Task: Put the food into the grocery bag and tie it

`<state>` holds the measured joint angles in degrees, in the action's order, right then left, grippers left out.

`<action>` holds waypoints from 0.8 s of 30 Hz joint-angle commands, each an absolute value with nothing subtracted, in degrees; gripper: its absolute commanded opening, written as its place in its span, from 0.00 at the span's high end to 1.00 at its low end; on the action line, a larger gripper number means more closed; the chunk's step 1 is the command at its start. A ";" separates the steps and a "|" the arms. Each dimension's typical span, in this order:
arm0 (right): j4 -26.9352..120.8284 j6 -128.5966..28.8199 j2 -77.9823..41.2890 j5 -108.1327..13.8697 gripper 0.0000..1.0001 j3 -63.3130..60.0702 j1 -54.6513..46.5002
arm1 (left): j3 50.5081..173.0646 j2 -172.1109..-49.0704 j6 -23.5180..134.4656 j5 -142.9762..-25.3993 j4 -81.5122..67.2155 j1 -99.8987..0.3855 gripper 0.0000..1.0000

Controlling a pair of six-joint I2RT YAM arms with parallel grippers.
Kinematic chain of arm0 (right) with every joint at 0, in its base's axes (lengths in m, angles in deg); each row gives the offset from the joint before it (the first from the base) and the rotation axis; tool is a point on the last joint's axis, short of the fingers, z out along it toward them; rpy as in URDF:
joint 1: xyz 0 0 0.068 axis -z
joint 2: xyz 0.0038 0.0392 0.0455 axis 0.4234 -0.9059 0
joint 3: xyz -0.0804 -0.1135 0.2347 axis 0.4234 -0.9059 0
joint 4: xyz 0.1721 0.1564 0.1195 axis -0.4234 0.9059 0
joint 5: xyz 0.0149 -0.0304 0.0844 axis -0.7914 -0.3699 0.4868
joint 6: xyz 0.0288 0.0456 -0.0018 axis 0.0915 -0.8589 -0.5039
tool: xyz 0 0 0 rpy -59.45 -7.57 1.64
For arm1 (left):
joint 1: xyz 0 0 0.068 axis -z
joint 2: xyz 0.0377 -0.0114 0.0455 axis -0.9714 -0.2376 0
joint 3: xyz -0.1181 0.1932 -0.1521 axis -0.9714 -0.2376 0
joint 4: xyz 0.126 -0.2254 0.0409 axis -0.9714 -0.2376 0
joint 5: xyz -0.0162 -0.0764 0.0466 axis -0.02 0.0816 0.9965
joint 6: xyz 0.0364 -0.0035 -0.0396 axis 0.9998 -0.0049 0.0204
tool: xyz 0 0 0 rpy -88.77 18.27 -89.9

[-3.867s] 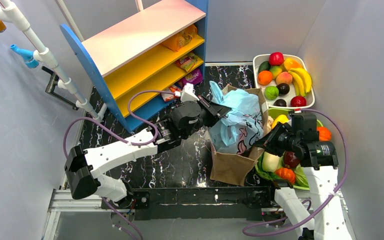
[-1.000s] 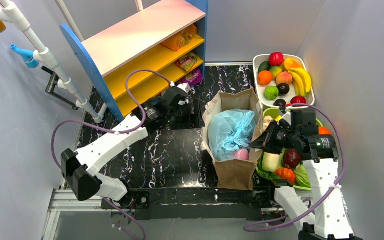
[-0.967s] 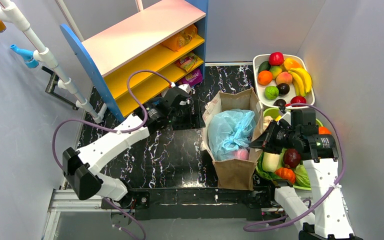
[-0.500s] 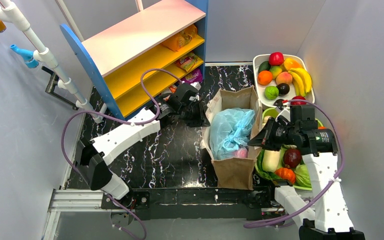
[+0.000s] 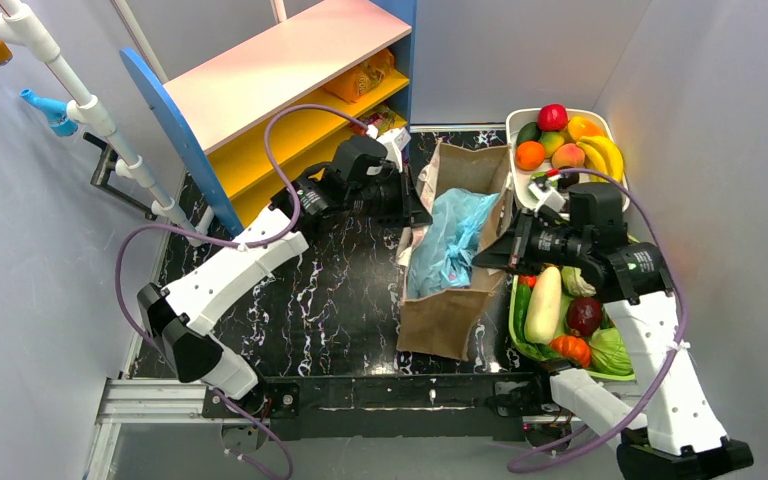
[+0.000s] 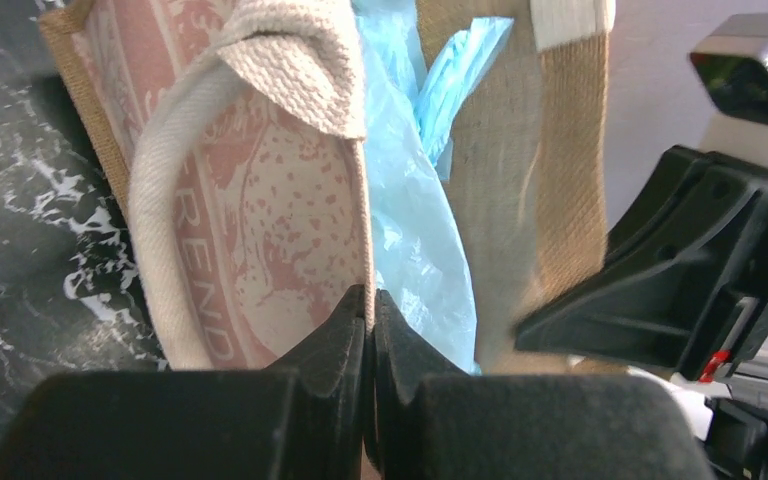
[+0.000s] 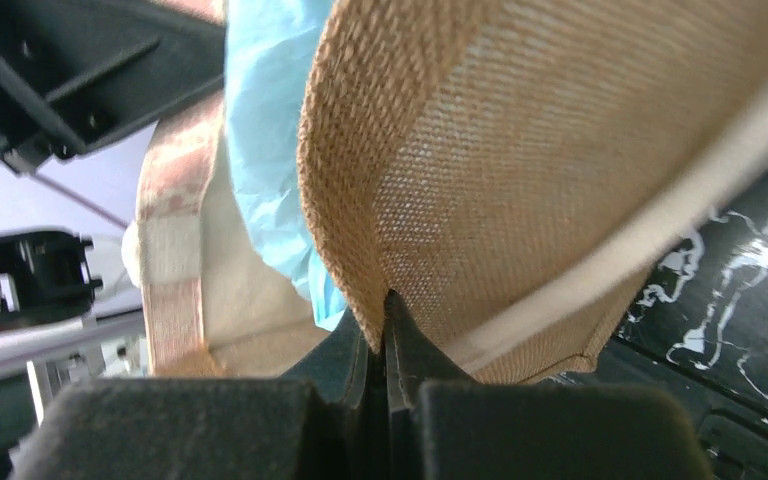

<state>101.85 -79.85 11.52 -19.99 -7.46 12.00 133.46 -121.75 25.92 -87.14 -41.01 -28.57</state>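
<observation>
Woven brown bag (image 5: 442, 318): left jaws clench one rim, right jaws the opposite; blue plastic bag (image 5: 450, 242) between them.

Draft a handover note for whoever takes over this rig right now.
Left claw: shut on one wall of the brown woven bag.
Right claw: shut on the opposite wall.
Grocery bag: crumpled inside the brown woven bag, tied.
Snack packets: some lie on the yellow shelves; none shows inside the grocery bag.
Done: grocery bag sits in the brown woven bag.
Left: let go of the brown woven bag's walls.
</observation>
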 commanded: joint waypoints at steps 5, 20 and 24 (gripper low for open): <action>85.87 -85.04 3.19 -22.52 0.99 -4.36 -4.48 | 136.40 -125.54 23.40 -97.86 -28.43 -28.24 1.00; 90.06 -72.71 -5.13 -25.21 0.99 3.34 -4.58 | 132.58 -124.30 25.06 -90.78 -26.59 -29.33 1.00; 89.23 -73.17 -3.74 -29.56 0.99 1.85 -4.53 | 133.91 -124.98 26.73 -88.94 -27.40 -29.45 1.00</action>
